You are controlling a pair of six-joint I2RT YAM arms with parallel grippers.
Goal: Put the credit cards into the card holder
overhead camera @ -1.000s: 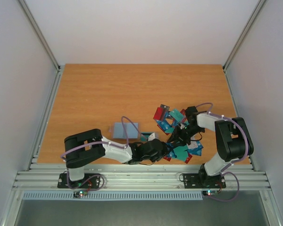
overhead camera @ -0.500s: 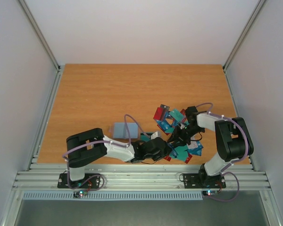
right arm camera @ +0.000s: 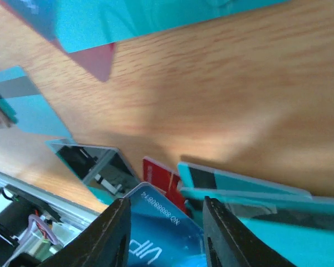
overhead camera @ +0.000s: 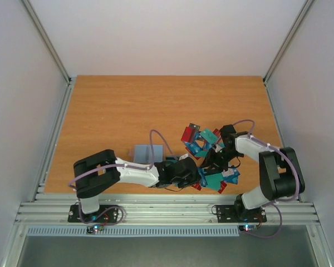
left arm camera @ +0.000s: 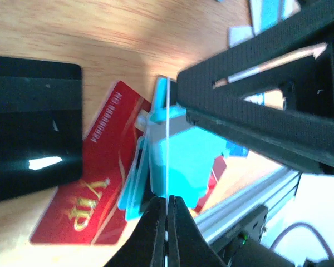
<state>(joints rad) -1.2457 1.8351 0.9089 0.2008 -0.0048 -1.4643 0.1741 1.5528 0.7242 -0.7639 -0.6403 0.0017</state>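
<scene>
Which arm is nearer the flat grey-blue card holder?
Left. The left arm runs along the near side of the flat grey-blue card holder; the right arm is off to its right, over the pile of coloured plastic cards.

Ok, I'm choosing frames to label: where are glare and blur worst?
Left wrist: white glare on the black card, jaws and near teal card soft, red card lettering readable. Right wrist: bright patch on the table, top teal card blurred. Top external: even light, cards tiny.

arms (overhead camera: 136,173): white links, black joints | cables (overhead camera: 154,132): purple (looped)
</scene>
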